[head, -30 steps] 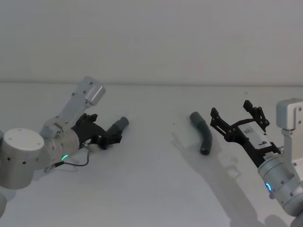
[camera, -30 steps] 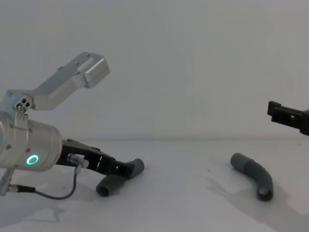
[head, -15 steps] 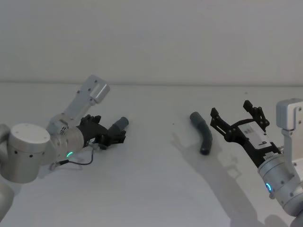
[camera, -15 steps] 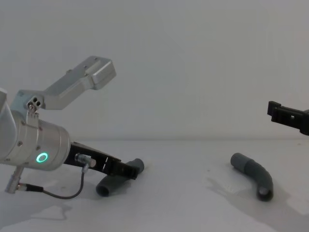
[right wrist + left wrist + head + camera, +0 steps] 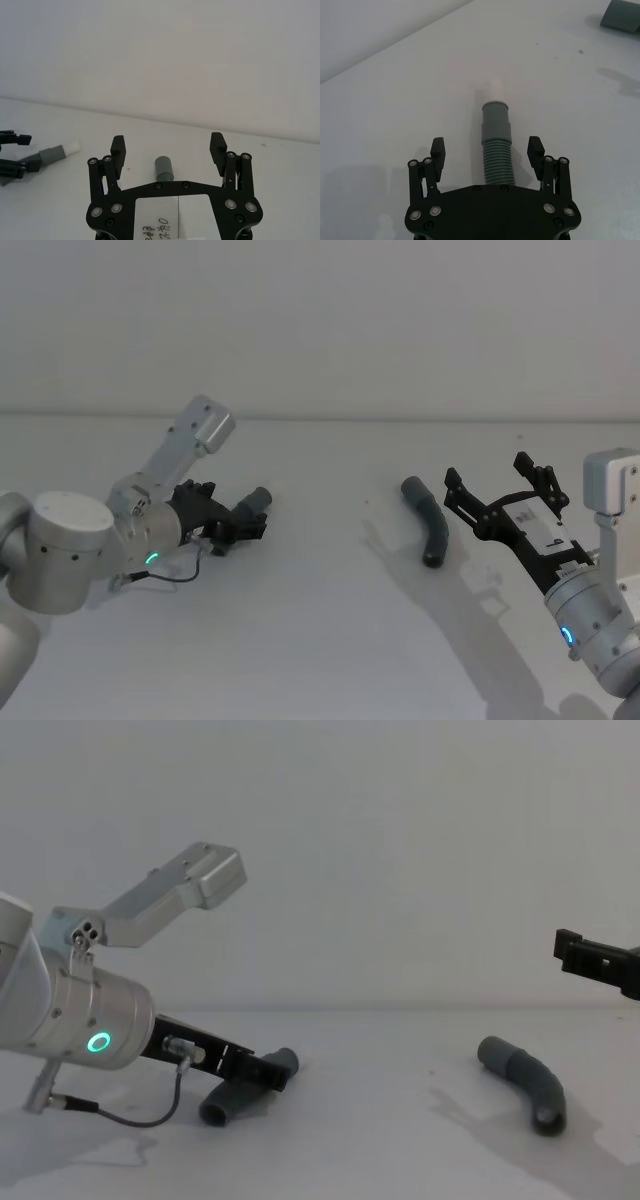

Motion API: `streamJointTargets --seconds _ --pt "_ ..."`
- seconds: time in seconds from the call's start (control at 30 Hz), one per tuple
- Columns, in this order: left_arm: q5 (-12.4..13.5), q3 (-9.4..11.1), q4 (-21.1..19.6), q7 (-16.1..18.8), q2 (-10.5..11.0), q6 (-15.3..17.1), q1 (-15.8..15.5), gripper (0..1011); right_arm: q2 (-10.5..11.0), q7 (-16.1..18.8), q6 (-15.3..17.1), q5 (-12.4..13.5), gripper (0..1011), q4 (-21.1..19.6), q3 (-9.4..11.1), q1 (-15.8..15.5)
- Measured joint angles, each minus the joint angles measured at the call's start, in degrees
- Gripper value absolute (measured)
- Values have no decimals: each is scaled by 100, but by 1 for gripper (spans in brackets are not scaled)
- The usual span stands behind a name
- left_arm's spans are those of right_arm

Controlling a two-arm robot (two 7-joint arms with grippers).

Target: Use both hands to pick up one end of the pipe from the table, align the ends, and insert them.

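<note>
Head view: pick-up stage, nothing lifted. Your left gripper point(image 5: 487, 148) sits low at left, jaws spread either side of the left pipe piece point(image 5: 252, 504), no grip yet. Next, I'd say, you close on the ribs & keep the white tip point(image 5: 496, 89) free. Right gripper point(image 5: 487, 472) hangs wide open just right of the right pipe piece point(image 5: 430, 525). Matte white table point(image 5: 320, 640), plain pale wall point(image 5: 320, 320) behind.

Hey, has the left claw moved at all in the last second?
Yes. The left claw has crept a little to the right, farther along the left hose piece, which lies unmoved on the table.
</note>
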Motion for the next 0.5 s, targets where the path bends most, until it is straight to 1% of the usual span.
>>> streamJointTargets --seconds 0.5 --pt "71 4 321 -49 -172 -39 -191 1000 0 0 0 0 1000 0 1 0"
